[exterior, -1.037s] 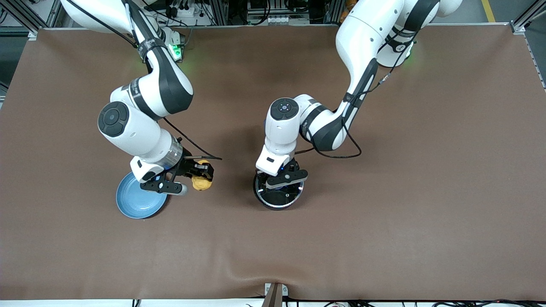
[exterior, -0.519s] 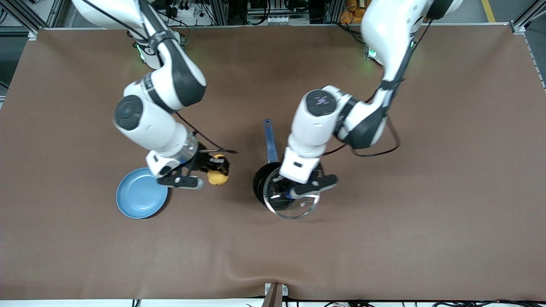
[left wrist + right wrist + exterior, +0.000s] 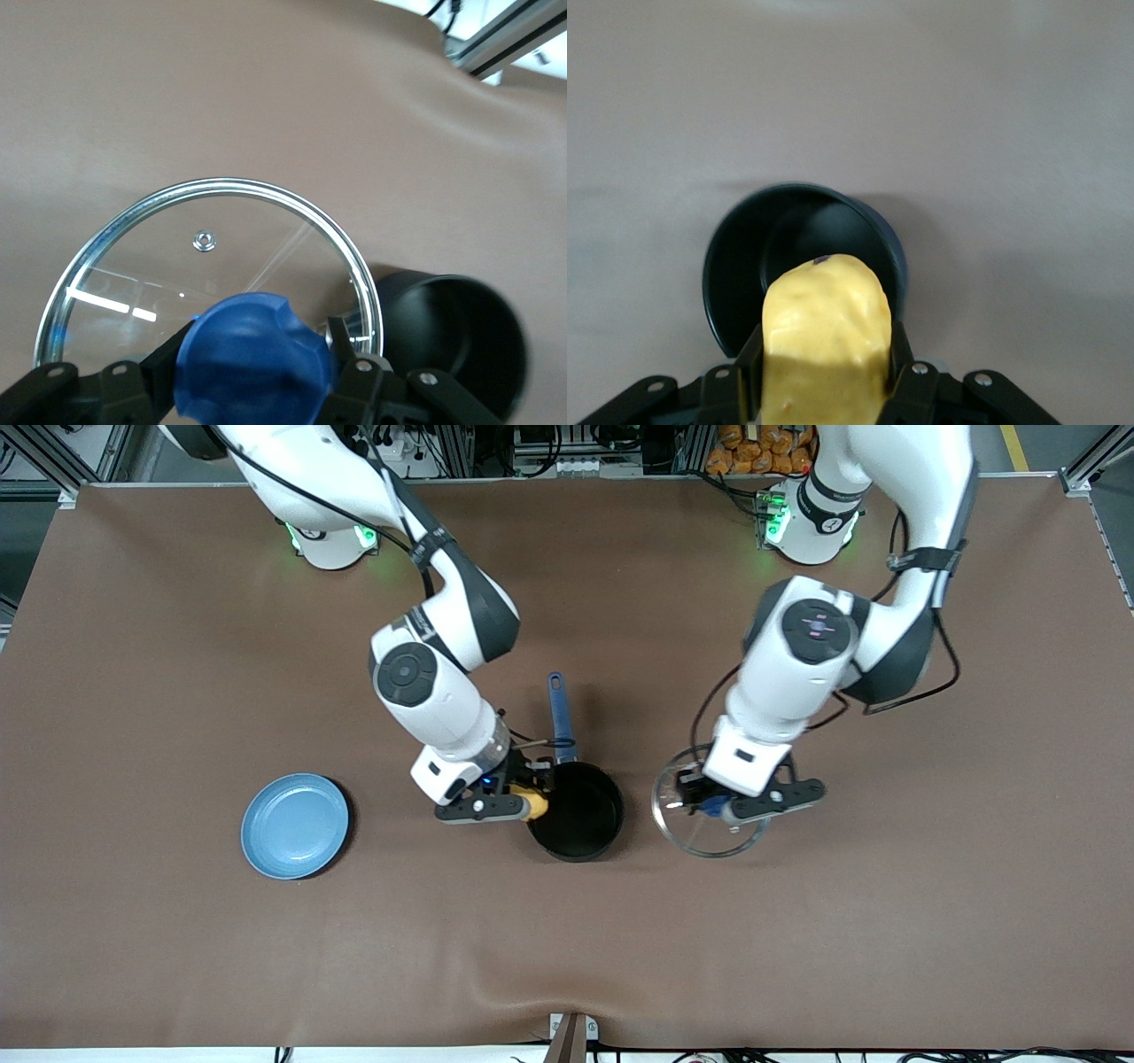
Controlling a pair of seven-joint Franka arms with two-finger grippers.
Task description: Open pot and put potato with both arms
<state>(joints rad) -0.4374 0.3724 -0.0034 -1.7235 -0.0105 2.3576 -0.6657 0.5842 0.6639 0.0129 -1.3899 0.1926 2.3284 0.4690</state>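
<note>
Your right gripper [image 3: 530, 804] clamps the potato [image 3: 534, 805] only above the rim of the open pot [image 3: 578, 813], so an early release can drop it onto the table, while your left gripper [image 3: 713, 806] grips the lid [image 3: 709, 825] beside the pot.

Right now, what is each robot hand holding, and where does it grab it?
Left gripper holds the lid by its blue knob; right gripper pinches the potato by its sides.
</note>
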